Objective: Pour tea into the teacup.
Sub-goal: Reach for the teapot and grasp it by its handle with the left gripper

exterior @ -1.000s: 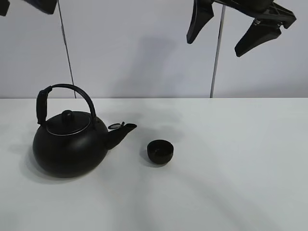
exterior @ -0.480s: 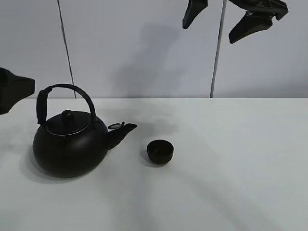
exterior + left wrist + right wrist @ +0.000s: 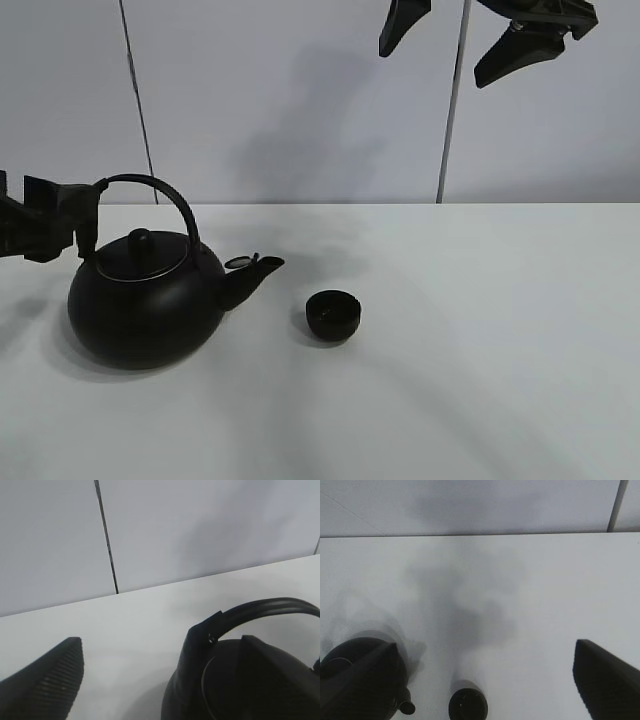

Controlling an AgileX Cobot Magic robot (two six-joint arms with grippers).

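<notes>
Even, diffuse light keeps the white bench (image 3: pixel 480 380) bright without glare, the black kettle (image 3: pixel 145 310) and teacup (image 3: pixel 332 315) cast only faint soft shadows around their bases, a hazy grey shadow smudges the wall (image 3: pixel 300 120), and both wrist views look soft, slightly out of focus.

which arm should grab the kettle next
Left. The left pincer, open, sits right beside the kettle's handle, while the right pincer hangs high up, far from it.
</notes>
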